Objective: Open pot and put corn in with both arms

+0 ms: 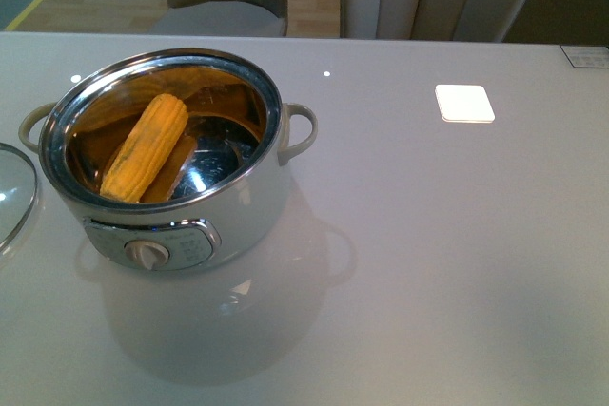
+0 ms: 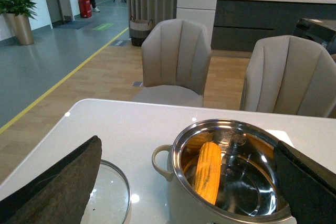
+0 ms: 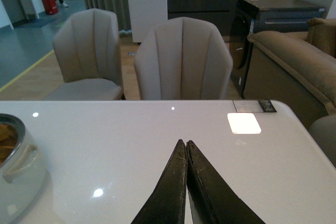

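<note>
Pot: I see the cream-white electric pot [image 1: 181,173] standing uncovered on the left part of the white tabletop [image 1: 428,263], its steel rim and shiny inside showing, its dial panel [image 1: 152,249] turned toward my front camera and 1 loop handle [image 1: 303,130] sticking out on each side.

Corn: the corn cob [image 1: 146,145] is inside the pot, lying tilted with 1 end up against the far inner wall and the other end lower down toward the near side; its reflection shows on the steel beside it. The left wrist camera shows the same cob [image 2: 207,171] resting in the pot [image 2: 226,182].

Lid: the glass lid [image 1: 14,192] with its steel rim lies flat on the tabletop just left of the pot, apart from it and cut off by the frame edge. From the left wrist I see it [image 2: 107,195] partly behind 1 dark finger.

Left claw: the left claw [image 2: 189,187] is spread wide, 1 finger [image 2: 63,182] on each side of the picture, nothing between them; the pot sits beyond the gap.

Right claw: the right claw [image 3: 187,182] is closed, its 2 tips pressed together over bare tabletop and holding nothing. The pot's handle [image 3: 18,158] shows only at the edge of that view, well apart from the tips.

Front camera: neither arm appears there.

Background: 2 beige chairs [image 3: 181,59] stand at the far side of the tabletop.
</note>
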`<control>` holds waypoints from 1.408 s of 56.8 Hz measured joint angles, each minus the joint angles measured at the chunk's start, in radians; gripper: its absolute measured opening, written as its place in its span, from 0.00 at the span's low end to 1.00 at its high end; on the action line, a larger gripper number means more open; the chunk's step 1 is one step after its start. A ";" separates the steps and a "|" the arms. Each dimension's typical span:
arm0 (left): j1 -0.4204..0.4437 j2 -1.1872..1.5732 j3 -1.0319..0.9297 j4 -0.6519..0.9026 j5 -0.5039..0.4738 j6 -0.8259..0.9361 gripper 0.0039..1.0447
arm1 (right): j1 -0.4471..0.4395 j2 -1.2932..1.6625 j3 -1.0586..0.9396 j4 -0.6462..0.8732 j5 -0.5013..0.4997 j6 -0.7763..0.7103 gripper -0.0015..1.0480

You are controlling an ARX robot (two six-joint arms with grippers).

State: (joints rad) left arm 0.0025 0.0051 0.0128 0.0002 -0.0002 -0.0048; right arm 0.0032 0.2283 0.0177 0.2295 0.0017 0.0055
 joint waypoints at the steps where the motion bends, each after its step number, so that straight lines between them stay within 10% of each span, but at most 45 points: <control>1: 0.000 0.000 0.000 0.000 0.000 0.000 0.93 | 0.000 -0.005 0.000 -0.005 0.000 0.000 0.02; 36: 0.000 0.000 0.000 0.000 0.000 0.000 0.93 | 0.000 -0.222 0.000 -0.228 0.000 0.000 0.02; 67: 0.000 0.000 0.000 0.000 0.000 0.000 0.93 | 0.000 -0.223 0.000 -0.228 0.000 -0.001 0.92; 80: 0.000 0.000 0.000 0.000 0.000 0.000 0.93 | 0.000 -0.223 0.000 -0.228 0.000 -0.002 0.91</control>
State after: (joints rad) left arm 0.0025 0.0051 0.0128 0.0002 -0.0002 -0.0051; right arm 0.0032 0.0055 0.0177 0.0013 0.0017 0.0040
